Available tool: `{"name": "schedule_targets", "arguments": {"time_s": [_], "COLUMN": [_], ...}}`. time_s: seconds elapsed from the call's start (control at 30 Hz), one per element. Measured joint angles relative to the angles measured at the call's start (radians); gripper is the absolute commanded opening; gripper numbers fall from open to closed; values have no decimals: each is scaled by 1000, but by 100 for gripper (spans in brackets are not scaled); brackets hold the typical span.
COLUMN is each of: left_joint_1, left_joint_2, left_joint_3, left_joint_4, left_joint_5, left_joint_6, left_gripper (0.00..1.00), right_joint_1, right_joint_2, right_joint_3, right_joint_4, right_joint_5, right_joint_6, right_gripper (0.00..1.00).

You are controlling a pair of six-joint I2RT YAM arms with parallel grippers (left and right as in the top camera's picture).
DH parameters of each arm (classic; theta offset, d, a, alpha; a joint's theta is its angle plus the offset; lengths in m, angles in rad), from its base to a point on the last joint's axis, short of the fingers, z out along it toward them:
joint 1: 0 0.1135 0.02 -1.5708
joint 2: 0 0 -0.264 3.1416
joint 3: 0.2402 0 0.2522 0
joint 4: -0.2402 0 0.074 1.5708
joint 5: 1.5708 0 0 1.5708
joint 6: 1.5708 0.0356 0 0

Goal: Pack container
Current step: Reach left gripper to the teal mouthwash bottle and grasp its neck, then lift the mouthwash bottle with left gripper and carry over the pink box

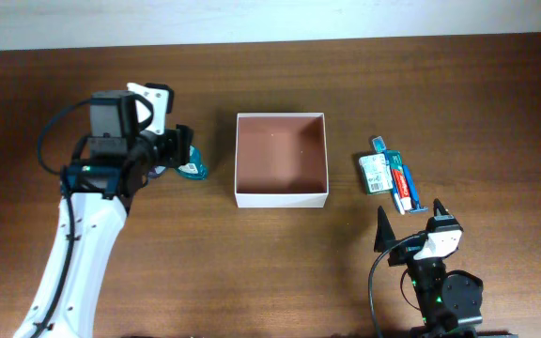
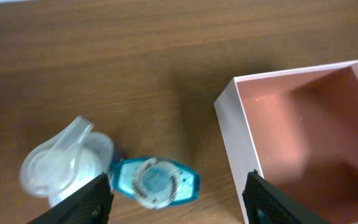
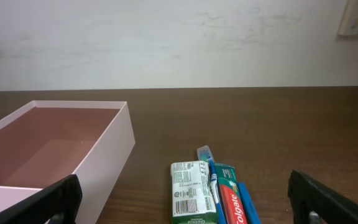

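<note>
1. Worktop (image 1: 252, 272): brown wood grain, with a pale wall along its far edge.
2. Container (image 1: 282, 199): square, so it has no long axis. The open top faces straight up and the walls run parallel to the worktop edges. It stands at the worktop's middle, slightly toward the far edge. The left wrist view cuts it off at the right and bottom, and the right wrist view cuts it off at the left and bottom. The pinkish-brown inside is bare.
3. Left pincer (image 2: 178, 202): largely hidden under its own wrist in the overhead view. The jaws stand apart. I cannot tell whether the left finger touches the teal bottle.
4. Teal bottle (image 2: 157, 182): just beside the container's left wall and apart from it, seen cap-end on. I cannot tell whether it stands or lies.
5. Clear-capped bottle (image 2: 61, 165): beside the teal one, on the side away from the container. Its body is hard to make out.
6. Right pincer (image 1: 409, 208): spread wide near the front right corner, with nothing between the fingers.
7. White packet (image 3: 190, 190), toothbrush (image 3: 211, 180) and toothpaste tube (image 3: 229, 193): side by side to the right of the container. Their near ends are cut off in the right wrist view.
</note>
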Motion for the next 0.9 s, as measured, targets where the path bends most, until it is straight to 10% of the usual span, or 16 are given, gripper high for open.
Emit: {"name": "schedule_targets", "arguments": {"time_s": [0.9], "left_joint_1": [-91], "left_joint_2": [171], "left_joint_3": [0], "left_joint_4": [61], "left_joint_5": [-214], "left_joint_6": [39], "left_gripper": [68], "right_joint_1": [0], "right_joint_2": [0], "right_joint_3": [0], "right_joint_4": [0], "right_joint_5": [0], "right_joint_6": [0], "right_gripper": [99]}}
